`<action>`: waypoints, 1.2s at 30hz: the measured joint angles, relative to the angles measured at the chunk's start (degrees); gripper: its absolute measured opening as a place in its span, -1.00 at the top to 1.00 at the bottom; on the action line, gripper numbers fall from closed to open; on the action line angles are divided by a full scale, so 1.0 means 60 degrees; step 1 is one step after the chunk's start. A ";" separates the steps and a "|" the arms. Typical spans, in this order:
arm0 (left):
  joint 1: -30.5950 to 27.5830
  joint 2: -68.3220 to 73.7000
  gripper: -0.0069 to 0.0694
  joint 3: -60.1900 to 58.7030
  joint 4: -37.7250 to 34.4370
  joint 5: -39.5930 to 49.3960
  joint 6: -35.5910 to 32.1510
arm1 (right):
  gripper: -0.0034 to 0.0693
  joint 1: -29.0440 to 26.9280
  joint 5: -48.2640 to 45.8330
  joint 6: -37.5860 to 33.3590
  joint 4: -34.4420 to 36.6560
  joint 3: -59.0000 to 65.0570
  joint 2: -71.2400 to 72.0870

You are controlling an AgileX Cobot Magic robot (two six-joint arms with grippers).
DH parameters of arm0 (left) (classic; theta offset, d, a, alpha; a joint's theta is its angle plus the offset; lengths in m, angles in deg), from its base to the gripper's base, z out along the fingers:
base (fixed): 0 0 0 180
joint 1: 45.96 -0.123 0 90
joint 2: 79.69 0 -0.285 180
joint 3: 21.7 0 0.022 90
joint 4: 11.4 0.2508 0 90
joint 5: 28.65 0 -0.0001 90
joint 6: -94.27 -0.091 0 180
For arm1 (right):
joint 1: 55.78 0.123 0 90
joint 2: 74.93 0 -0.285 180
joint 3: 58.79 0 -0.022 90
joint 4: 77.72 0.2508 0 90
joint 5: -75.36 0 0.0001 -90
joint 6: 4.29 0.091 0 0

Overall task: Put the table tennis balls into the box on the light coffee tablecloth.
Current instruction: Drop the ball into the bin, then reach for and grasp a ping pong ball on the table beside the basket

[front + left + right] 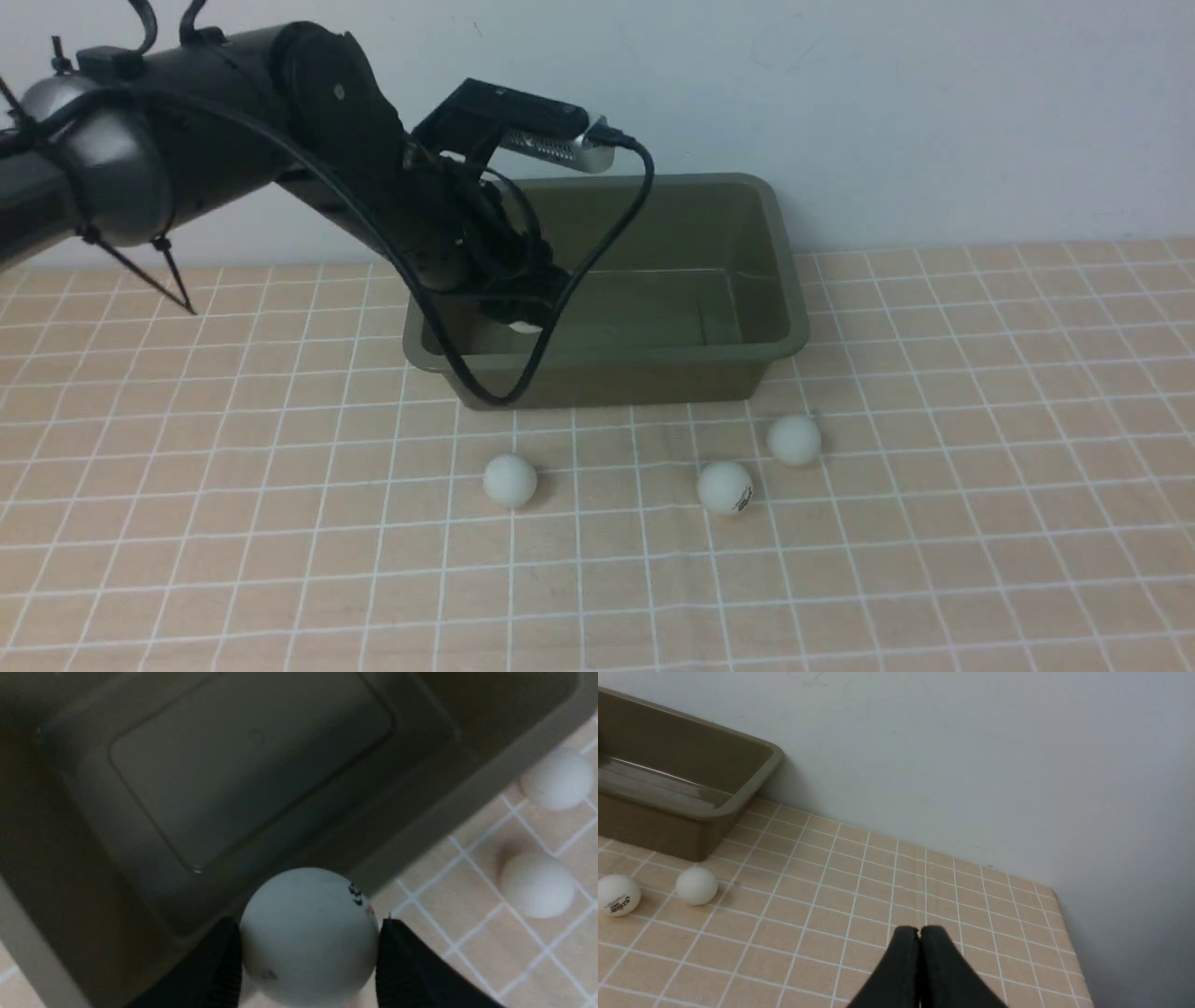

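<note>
The olive-green box (784, 280) stands at the back of the light coffee tablecloth (934, 523). My left gripper (525, 313) reaches over the box's near-left corner, shut on a white table tennis ball (309, 937) that hangs above the box rim; its black fingers (402, 961) press both sides of the ball. Three more balls lie on the cloth before the box: one (510, 481) left, one with a dark mark (724, 487), one (794, 440) closest to the box. The box floor (247, 765) looks bare. My right gripper (919, 931) is shut and empty, above the cloth to the right.
A pale wall (934, 112) rises right behind the box. The tablecloth's right edge (1069, 933) drops off not far from my right gripper. A black cable (597, 252) loops from the left wrist down across the box's front wall.
</note>
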 joint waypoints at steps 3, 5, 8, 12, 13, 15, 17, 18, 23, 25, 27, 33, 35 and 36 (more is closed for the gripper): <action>-0.0127 0.0720 0.04 0.0717 0.0022 0.0189 -0.0442 | 0.96 0.0000 0.0000 0.0000 0.0000 0.0000 0.0000; -0.0161 0.1192 0.04 0.1236 0.0022 0.0289 -0.0534 | 0.96 0.0000 0.0000 0.0000 0.0000 0.0000 0.0000; -0.0161 0.1616 0.02 0.1833 0.0022 0.0393 -0.0532 | 0.96 0.0000 0.0000 0.0000 0.0034 0.0000 0.0000; -0.0172 0.1849 -0.03 0.2893 0.0077 0.1334 0.0496 | 0.96 0.0000 -0.0045 0.0000 0.0204 0.0000 0.0000; -0.0172 0.1849 -0.01 0.3245 0.0165 0.1754 0.0865 | 0.96 0.0000 -0.0074 0.0000 0.0213 0.0000 0.0000; -0.0172 0.1849 0.01 0.3621 0.0342 0.2260 0.1270 | 0.96 0.0000 -0.0110 0.0000 0.0215 0.0000 0.0000; -0.0172 0.1849 0.04 0.4217 0.0785 0.2802 0.1670 | 0.96 0.0000 -0.0150 0.0000 0.0232 0.0000 0.0000; -0.0172 0.1849 0.04 0.4449 0.1050 0.2874 0.1755 | 0.96 0.0000 -0.0169 0.0000 0.0232 0.0000 0.0000; -0.0172 0.1849 0.04 0.4868 0.1930 0.2648 0.1810 | 0.96 0.0000 -0.0188 0.0000 0.0242 0.0000 0.0000; -0.0172 0.1849 0.04 0.4868 0.2126 0.2746 0.1722 | 0.96 0.0000 -0.0199 0.0000 0.0242 0.0000 0.0000; -0.0172 0.1849 0.04 0.4868 0.2283 0.2826 0.1479 | 0.96 0.0000 -0.0199 0.0000 0.0242 0.0000 0.0000; -0.0172 0.1849 -0.16 0.4876 0.2476 0.3129 0.1102 | 0.96 0.0000 -0.0199 0.0000 0.0242 0.0000 0.0000; -0.0172 0.1849 -0.20 0.4876 0.2357 0.3271 0.1250 | 0.96 0.0000 -0.0199 0.0000 0.0242 0.0000 0.0000; -0.0172 0.1849 -0.20 0.4878 0.2310 0.3322 0.1362 | 0.96 0.0000 -0.0199 0.0000 0.0242 0.0000 0.0000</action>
